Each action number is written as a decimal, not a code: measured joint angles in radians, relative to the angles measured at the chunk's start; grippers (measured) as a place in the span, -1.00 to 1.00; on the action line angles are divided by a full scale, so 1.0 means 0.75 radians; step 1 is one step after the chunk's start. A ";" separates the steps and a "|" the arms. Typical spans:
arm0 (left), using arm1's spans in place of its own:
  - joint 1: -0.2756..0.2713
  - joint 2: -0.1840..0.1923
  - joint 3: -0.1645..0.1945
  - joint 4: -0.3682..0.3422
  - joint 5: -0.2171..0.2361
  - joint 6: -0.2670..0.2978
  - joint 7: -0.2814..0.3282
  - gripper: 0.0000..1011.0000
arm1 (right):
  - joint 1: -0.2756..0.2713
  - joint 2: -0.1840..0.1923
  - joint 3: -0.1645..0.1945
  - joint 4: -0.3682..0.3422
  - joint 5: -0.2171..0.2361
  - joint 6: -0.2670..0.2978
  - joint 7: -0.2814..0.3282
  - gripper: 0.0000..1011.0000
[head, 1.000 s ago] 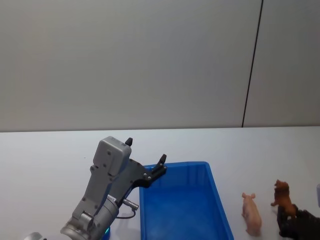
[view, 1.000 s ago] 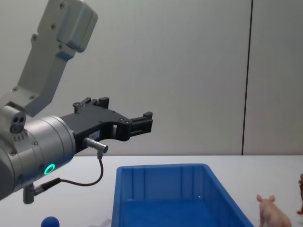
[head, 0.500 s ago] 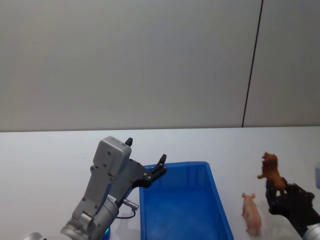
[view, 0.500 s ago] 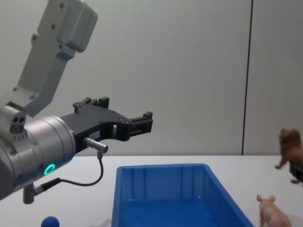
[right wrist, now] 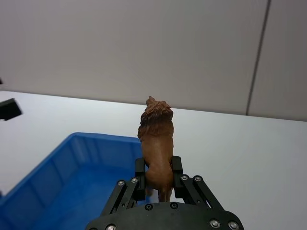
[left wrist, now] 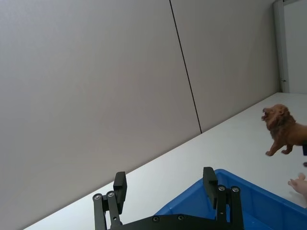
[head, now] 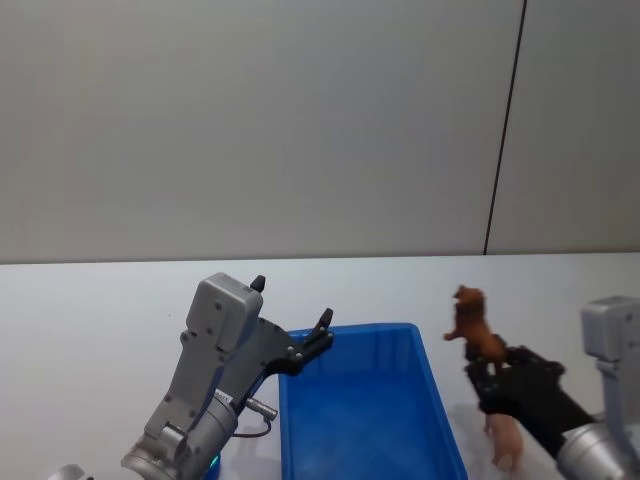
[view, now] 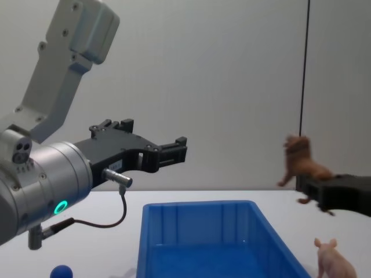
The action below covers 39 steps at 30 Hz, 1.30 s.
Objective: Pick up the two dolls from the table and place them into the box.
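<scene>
A dark brown lion doll (head: 475, 330) hangs in the air just right of the blue box (head: 412, 345), with my right gripper (head: 492, 372) shut on its hind part. The right wrist view shows the lion (right wrist: 157, 139) upright between the fingers (right wrist: 139, 168), and the box (right wrist: 57, 172) lies below and to one side. On the table, a pale pink pig doll (view: 333, 263) stands right of the box (view: 197, 211), partly hidden behind my right arm in the head view. My left gripper (head: 292, 300) hovers open and holds nothing, above the box's left side.
A small blue round-topped toy (view: 61, 271) lies on the white table (head: 90, 320) left of the box. A plain grey wall with a dark vertical seam (head: 503, 130) rises behind the table. The box's floor (head: 350, 430) is bare blue.
My right gripper has lifted the brown lion off the table and carried it left, up to the box's right wall. The left arm and the pig have stayed still.
</scene>
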<state>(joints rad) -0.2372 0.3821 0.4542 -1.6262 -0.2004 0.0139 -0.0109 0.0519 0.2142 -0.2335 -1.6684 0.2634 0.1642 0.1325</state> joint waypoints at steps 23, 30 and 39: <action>0.000 0.000 0.000 0.000 0.000 0.000 0.000 0.98 | 0.090 -0.086 -0.073 0.094 -0.029 0.052 0.177 0.34; 0.000 0.000 0.000 0.000 0.000 0.000 0.000 0.98 | 0.087 -0.086 -0.073 0.098 -0.044 0.051 0.138 0.75; 0.000 0.000 0.000 0.000 0.000 0.000 0.000 0.98 | 0.050 -0.064 -0.062 0.063 -0.066 0.036 0.041 0.98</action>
<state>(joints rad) -0.2372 0.3821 0.4542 -1.6262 -0.2004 0.0139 -0.0110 0.0895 0.1659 -0.2797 -1.6214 0.2137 0.1915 0.1635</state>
